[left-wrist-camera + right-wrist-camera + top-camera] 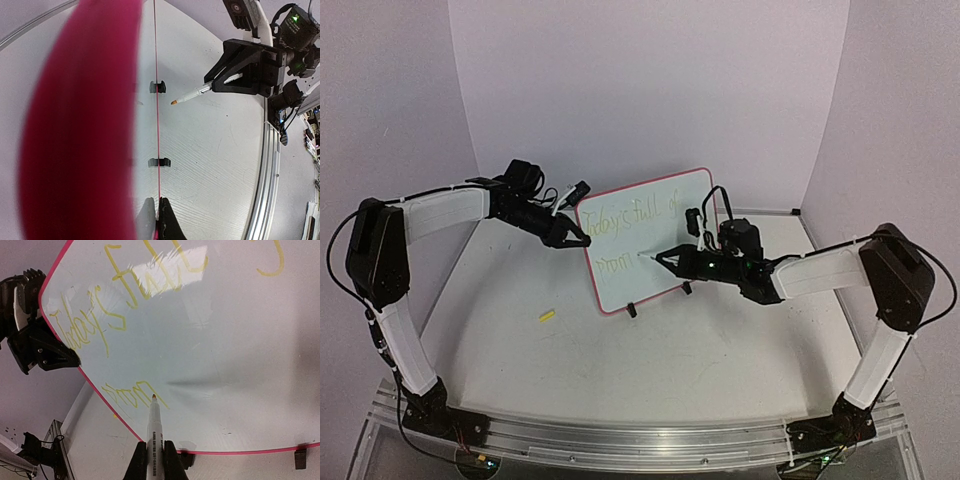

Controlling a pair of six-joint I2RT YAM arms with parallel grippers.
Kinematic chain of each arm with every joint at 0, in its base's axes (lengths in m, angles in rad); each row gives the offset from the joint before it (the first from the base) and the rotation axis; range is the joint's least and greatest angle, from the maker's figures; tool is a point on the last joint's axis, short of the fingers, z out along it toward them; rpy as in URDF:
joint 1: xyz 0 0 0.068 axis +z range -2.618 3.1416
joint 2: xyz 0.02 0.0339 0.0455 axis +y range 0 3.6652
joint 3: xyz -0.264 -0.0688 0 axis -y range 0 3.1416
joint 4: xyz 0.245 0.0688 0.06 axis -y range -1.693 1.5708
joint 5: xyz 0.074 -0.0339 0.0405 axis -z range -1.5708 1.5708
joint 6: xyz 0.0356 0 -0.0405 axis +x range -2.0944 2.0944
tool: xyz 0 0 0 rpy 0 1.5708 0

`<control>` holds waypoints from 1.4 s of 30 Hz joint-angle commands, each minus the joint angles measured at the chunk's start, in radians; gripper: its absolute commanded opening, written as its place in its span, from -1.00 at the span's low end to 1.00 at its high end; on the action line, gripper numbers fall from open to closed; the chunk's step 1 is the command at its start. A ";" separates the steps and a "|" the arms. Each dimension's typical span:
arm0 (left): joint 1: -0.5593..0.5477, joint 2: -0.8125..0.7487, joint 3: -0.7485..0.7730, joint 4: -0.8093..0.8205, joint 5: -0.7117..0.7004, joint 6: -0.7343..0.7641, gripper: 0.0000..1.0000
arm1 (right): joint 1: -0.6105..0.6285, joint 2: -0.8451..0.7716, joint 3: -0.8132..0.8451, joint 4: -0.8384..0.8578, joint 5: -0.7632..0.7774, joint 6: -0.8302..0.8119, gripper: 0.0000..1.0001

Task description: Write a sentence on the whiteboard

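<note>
Right wrist view: right claw [155, 462] closed tight on marker [153, 427], tip at the unfinished lower line of sentence [131, 392] on upright whiteboard [235, 355] mid-frame, left claw [47, 352] pinching its left edge; use light, steady strokes.

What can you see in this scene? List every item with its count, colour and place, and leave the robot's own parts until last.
whiteboard: 1, white with red frame, upright mid-table
writing: 2 lines, yellow, on the whiteboard's top and lower left
feet: 2, black, under the whiteboard's bottom edge
marker: 1, white barrel, yellow tip, tip at the lower line of writing
small piece: 1, yellow, lying on the table left of the whiteboard
table: 1, white, under everything
rail: 1, silver, along the near edge
left gripper: 1, black, shut on the whiteboard's left edge
right gripper: 1, black, shut on the marker
</note>
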 commanded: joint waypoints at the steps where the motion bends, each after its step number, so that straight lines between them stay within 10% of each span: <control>1: -0.018 -0.010 -0.002 -0.071 -0.052 0.050 -1.00 | 0.000 0.036 0.054 0.005 -0.012 -0.016 -1.00; 42: -0.018 -0.013 -0.001 -0.074 -0.058 0.053 -1.00 | 0.002 0.035 0.008 0.029 0.019 -0.005 -1.00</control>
